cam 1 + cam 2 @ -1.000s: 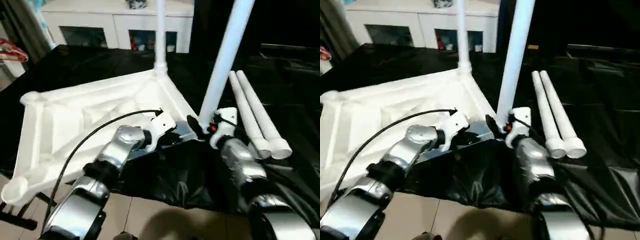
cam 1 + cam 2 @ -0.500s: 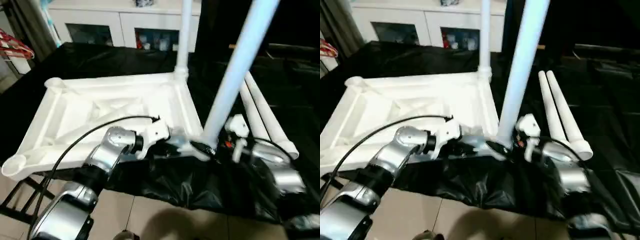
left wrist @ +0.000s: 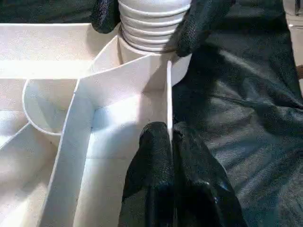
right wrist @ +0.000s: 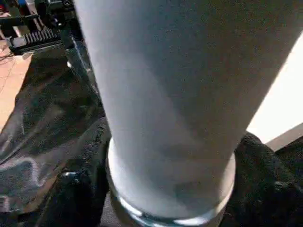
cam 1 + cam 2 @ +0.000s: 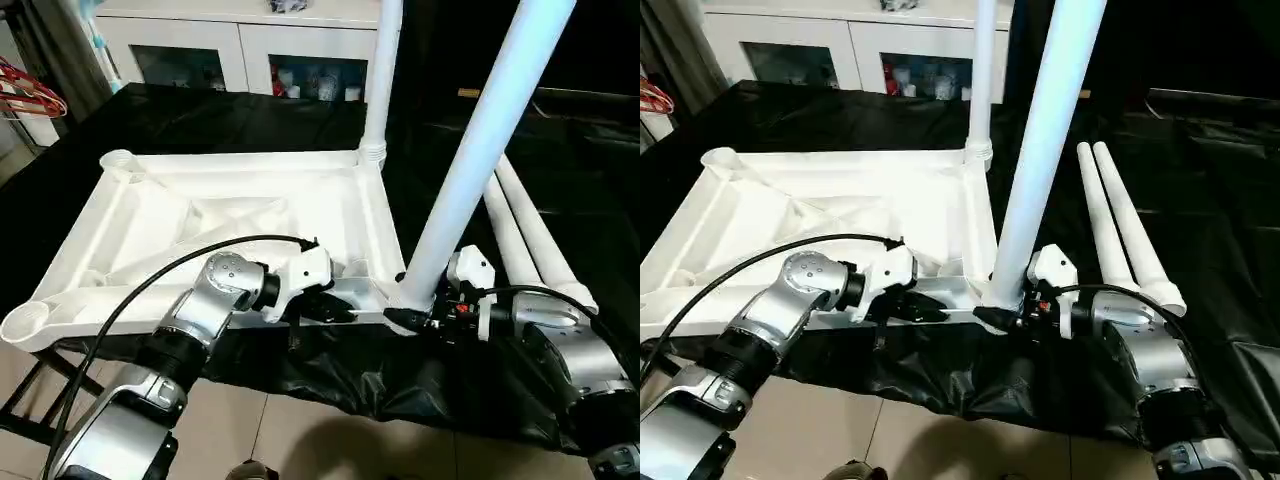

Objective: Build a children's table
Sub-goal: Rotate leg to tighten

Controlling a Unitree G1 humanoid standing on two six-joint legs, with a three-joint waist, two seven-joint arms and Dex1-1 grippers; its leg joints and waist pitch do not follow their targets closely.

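One tabletop (image 5: 230,215) lies in front of you, ribbed underside up, on the black sheet (image 5: 200,115). You have four legs: one (image 5: 380,75) stands upright in the far right corner socket, one (image 5: 480,150) leans in the near right socket, and two loose legs (image 5: 530,235) lie side by side on the sheet to the right. Two empty sockets (image 5: 118,160) remain along the left edge. Your right gripper (image 5: 412,318) clasps the leaning leg's base; your left gripper (image 3: 171,142) is pinched narrow on the tabletop's near rim. Behind the sheet stands a white cabinet (image 5: 240,45).
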